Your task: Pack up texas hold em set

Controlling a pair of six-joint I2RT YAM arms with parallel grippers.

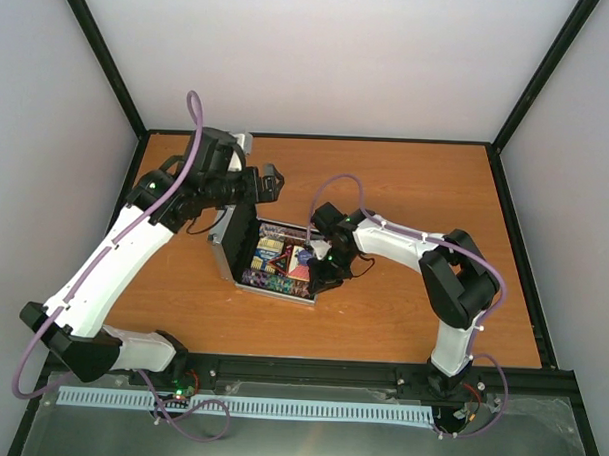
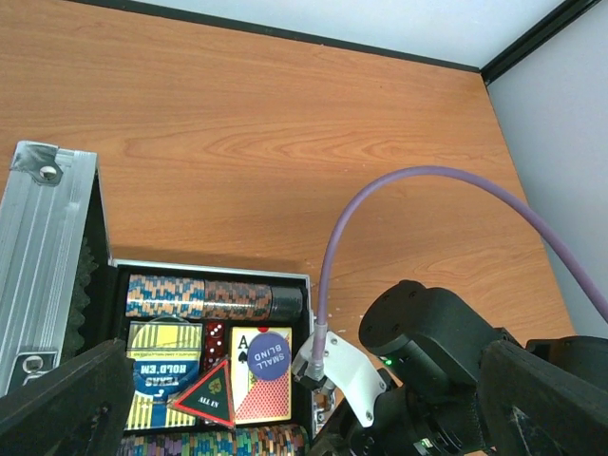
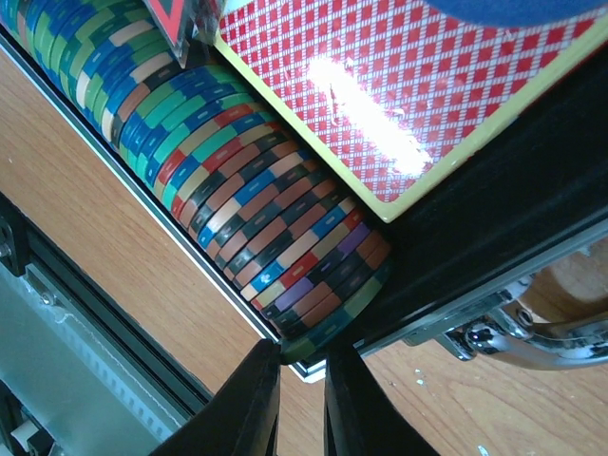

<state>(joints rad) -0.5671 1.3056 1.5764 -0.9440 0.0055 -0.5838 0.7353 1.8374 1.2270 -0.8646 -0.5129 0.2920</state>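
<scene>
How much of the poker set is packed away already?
Mostly packed: the poker chips, red card deck and triangular All In button lie inside the silver case. Right now the right gripper straddles the case's near corner, nearly closed; the left gripper hangs wide open above. Left to do: the lid stands open and needs shutting.

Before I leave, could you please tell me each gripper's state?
Left gripper: open, empty.
Right gripper: nearly closed at case corner; grip cannot be told.

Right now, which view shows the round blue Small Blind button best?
Left wrist: the round blue button shows whole, lettering readable. Right wrist catches only a blue sliver; top external: too small to tell.
</scene>
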